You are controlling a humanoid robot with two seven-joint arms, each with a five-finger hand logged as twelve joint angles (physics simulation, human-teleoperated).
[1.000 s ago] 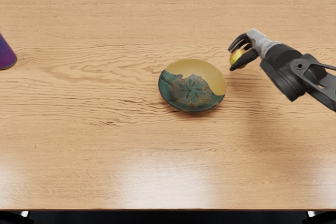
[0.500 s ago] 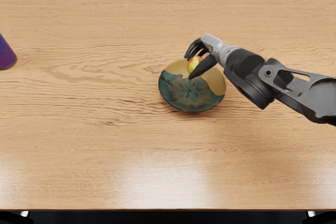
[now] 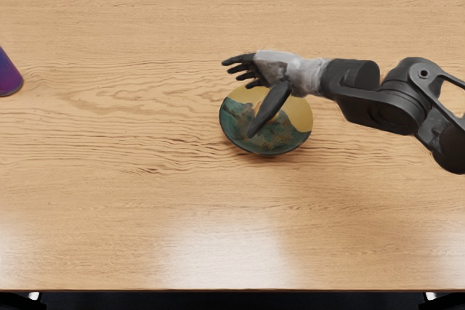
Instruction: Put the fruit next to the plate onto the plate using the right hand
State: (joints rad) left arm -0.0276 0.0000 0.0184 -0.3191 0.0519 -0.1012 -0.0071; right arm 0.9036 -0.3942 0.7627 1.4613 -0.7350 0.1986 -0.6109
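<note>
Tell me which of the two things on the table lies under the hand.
The teal-and-yellow plate mid-table: the open right hand reaches over it. The purple object stands far off at the left edge.

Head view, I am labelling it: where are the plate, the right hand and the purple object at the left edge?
plate (image 3: 299, 115), head view, bare yellow part of its inside.
right hand (image 3: 264, 71), head view, middle of the hand.
purple object (image 3: 6, 74), head view, its visible side.

1. You see the right hand (image 3: 265, 76) spread open above the plate's (image 3: 299, 120) far rim.
2. Its thumb (image 3: 267, 107) slants down over the plate, perhaps touching it.
3. A purple object (image 3: 7, 74) sits at the table's (image 3: 218, 201) left edge.
</note>
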